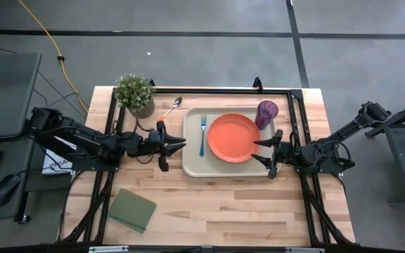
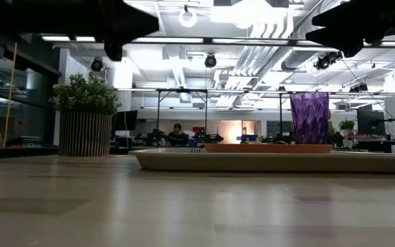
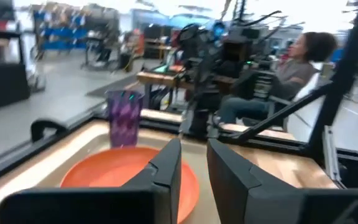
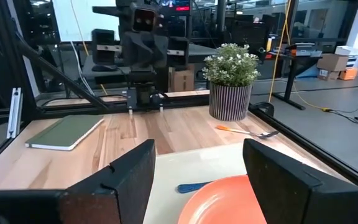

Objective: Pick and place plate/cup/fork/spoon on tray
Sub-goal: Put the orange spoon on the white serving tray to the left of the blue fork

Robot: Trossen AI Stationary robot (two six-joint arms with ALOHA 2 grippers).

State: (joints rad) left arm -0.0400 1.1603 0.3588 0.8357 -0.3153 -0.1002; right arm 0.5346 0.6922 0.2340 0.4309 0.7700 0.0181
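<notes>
The beige tray (image 1: 191, 166) lies at the table's middle. On it rest the orange-red plate (image 1: 233, 138), the blue-handled fork (image 1: 202, 135) left of the plate, and the purple cup (image 1: 266, 112), upright at the far right corner. The orange-handled spoon (image 1: 172, 107) lies on the table beyond the tray's far left corner. My left gripper (image 1: 181, 145) hovers at the tray's left edge, its fingers a narrow gap apart, empty. My right gripper (image 1: 262, 151) is partly open and empty at the plate's right edge.
A potted plant (image 1: 135, 93) stands at the far left, next to the spoon. A flat green pad (image 1: 132, 209) lies near the front left. A black frame runs along the table's far and side edges. A person (image 3: 291, 68) sits beyond the table.
</notes>
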